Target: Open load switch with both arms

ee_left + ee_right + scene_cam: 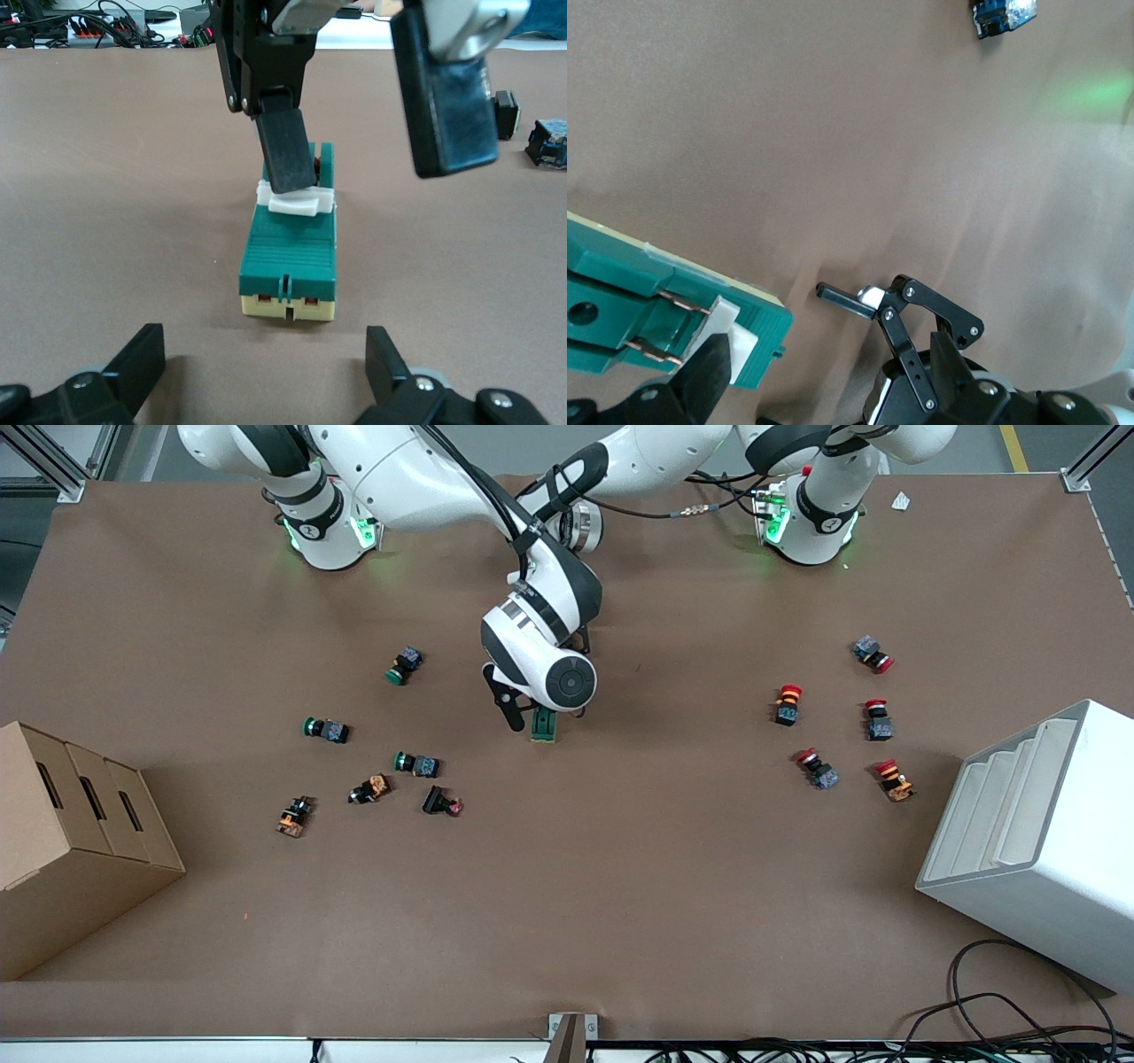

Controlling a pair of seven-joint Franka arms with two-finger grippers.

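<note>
**K:** Currently, where's the load switch (543, 728)?

**M:** Flat on the brown table (620, 886), about mid-table. It sits between the green-capped push-buttons (407, 664) toward the right arm's end and the red-capped push-buttons (788, 702) toward the left arm's end. In the front view the right arm's wrist covers most of it.

**K:** Right gripper (372, 173)?

**M:** It comes down on the switch from above, fingers apart. One finger (288, 150) has its tip on the white lever (301, 205) at the end of the green body. The other finger hangs off to the side in the air and touches nothing, so it isn't clamped on anything.

**K:** Left gripper (264, 350)?

**M:** Low over the table at the switch's cream-coloured end, the end away from the lever. Its fingers (142, 359) are spread wide, wider than the block, with a gap between them and it. The front view hides this gripper under the right arm.

**K:** Lever position?

**M:** Can't tell whether it's thrown, because the finger covers part of it.

**K:** Anything else close by?

**M:** The push-buttons are the closest; the cardboard box (71, 841) and the white bin (1036, 841) are at opposite ends of the table and well apart from the switch.
</note>
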